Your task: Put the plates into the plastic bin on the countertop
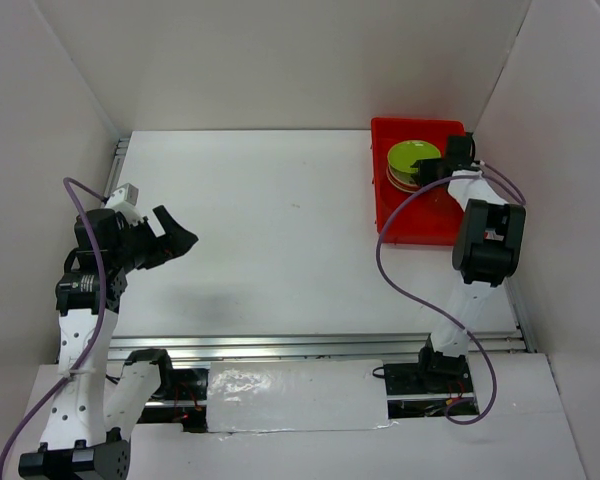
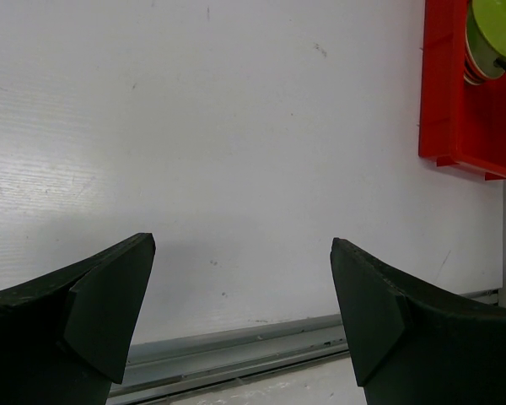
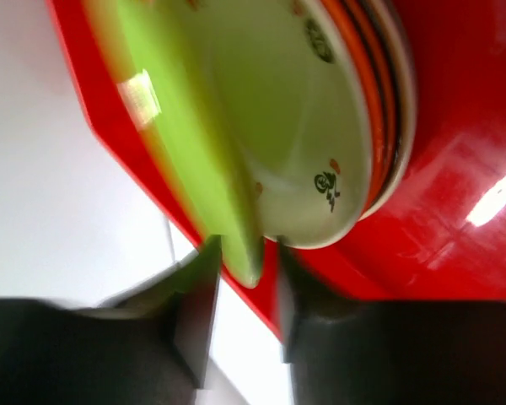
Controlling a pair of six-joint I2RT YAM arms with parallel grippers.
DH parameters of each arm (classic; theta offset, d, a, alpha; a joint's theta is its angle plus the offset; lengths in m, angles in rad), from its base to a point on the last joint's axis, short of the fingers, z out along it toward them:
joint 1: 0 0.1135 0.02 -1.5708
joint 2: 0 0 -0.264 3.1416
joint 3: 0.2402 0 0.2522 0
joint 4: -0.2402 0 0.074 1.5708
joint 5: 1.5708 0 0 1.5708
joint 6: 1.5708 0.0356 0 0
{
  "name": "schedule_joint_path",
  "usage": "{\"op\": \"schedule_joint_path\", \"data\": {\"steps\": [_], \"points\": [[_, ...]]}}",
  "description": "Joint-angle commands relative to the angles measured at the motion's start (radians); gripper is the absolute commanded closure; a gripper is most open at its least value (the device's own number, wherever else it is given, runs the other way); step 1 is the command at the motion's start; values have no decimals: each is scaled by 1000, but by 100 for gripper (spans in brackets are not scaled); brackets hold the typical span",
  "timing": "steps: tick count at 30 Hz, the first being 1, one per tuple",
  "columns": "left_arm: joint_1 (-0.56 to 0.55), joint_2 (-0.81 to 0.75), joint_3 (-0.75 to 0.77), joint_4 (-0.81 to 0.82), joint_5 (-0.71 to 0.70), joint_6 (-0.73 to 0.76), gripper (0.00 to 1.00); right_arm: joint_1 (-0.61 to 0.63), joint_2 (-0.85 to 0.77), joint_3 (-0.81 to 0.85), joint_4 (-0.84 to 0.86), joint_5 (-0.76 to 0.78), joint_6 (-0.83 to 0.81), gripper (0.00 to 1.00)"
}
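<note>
L claw [image 2: 242, 245] wide open, empty. Top view hides R claw [image 3: 246, 253] tips; R wrist view: slightly parted astride lime plate [image 3: 194, 126] rim in bin [image 3: 464, 126], grip unclear

The plastic bin [image 1: 420, 232] is showing bright red against the plain white countertop [image 1: 270, 230]. In it, the lime green plate [image 1: 413, 157] is covering a paler plate [image 3: 304, 118] bearing small dark green and orange motifs, with orange, black and cream rims [image 3: 367, 93] peeking out behind.
</note>
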State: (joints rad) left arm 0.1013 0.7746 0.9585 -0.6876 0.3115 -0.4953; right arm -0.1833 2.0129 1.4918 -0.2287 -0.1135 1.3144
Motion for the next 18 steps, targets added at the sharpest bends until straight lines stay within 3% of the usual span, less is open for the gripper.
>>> {"op": "schedule_joint_path", "data": {"steps": [1,5,12,18], "points": [[1,-5,-1,28,8,32,1,-7,-37,50,12,6,0,56],[1,-6,5,23,0,32,1,1,-97,18,0,43,0,3],[0,-8,14,13,-18,34,1,24,-296,-48,-12,110,-15,0],[1,25,42,-13,-132,17,1,41,-503,-145,8,106,-33,0]]}}
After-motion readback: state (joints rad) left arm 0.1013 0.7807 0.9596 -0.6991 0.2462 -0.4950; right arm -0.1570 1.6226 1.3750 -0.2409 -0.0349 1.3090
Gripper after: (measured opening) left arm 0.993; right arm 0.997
